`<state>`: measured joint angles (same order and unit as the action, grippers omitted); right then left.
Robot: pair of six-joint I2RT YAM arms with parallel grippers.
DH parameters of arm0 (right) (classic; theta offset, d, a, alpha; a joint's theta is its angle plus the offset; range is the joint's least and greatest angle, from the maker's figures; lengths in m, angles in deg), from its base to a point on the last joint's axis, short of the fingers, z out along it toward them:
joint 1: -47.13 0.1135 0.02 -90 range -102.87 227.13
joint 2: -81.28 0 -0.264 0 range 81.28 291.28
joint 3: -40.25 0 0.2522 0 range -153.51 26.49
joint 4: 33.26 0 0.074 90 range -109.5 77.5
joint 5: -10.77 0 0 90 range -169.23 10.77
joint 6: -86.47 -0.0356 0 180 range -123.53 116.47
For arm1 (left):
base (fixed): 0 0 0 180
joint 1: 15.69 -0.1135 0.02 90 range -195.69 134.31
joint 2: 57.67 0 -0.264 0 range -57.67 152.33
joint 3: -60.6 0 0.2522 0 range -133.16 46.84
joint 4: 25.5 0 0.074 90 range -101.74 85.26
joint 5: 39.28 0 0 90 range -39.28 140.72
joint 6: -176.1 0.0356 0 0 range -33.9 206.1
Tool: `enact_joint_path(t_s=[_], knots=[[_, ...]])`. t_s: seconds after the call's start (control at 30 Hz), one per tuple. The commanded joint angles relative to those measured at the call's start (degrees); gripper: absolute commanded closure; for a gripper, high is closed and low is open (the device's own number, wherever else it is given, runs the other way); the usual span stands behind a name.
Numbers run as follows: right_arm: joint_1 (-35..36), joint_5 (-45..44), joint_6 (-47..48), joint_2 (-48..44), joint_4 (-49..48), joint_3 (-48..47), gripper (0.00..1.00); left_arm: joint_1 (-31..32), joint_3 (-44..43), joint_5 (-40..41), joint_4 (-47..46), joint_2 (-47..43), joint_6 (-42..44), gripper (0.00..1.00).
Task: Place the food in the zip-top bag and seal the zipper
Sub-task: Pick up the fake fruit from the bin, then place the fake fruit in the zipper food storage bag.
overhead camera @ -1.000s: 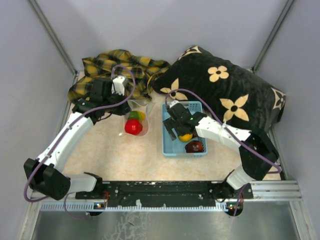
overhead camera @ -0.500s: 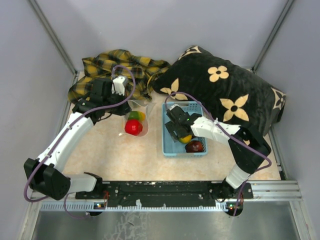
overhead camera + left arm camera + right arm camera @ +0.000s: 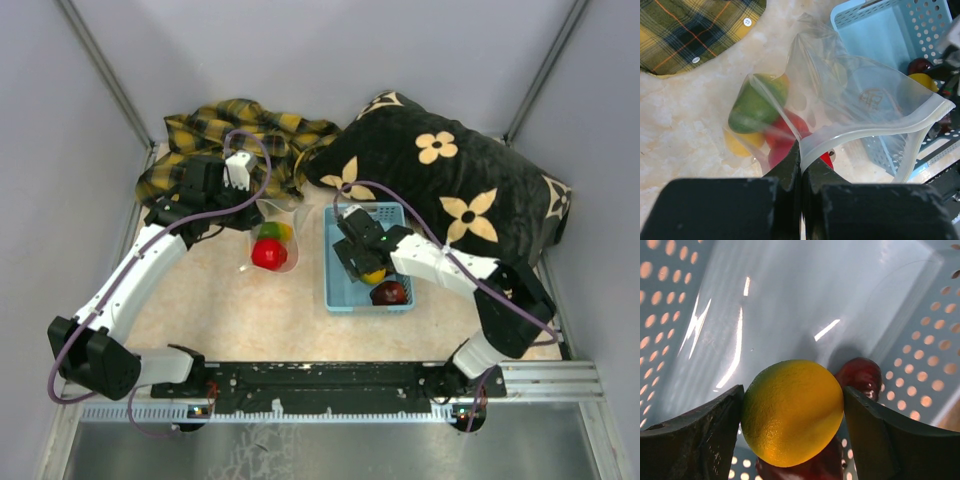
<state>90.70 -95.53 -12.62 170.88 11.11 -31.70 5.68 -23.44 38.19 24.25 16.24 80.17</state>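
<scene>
The right end effector (image 3: 792,402) is clamped on an orange-yellow fruit (image 3: 790,417) inside the light-blue basket (image 3: 333,298), one finger pressed against each side. A dark maroon fruit (image 3: 861,376) lies just beside it. The left end effector (image 3: 801,165) is pinched together on the zip-top bag (image 3: 865,95) at its whitish zipper (image 3: 875,132). The bag's mouth gapes near the basket on the desk (image 3: 240,310). A red fruit (image 3: 267,254) and a green fruit (image 3: 757,102) lie inside the bag.

arms (image 3: 140,280): white links, black joints | cables (image 3: 262,150): purple | fingers (image 3: 695,440): apparently black
</scene>
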Motion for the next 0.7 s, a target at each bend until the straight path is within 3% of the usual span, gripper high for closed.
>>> enact_joint_path(t_s=[0.0, 0.47, 0.67], knots=[[0.1, -0.5, -0.1, -8.0, 1.5, -4.6, 0.46, -0.3, 0.1, -1.9, -1.8, -1.2, 0.4, 1.00], [9.5, -3.3, 2.7, -14.7, 3.8, -17.8, 0.48, -0.4, -0.1, -3.8, -1.8, -0.7, 0.0, 1.00], [12.7, 2.2, 5.3, -14.8, -0.4, -22.8, 0.49, -0.4, -0.2, -5.1, -1.8, -0.4, -0.1, 1.00]])
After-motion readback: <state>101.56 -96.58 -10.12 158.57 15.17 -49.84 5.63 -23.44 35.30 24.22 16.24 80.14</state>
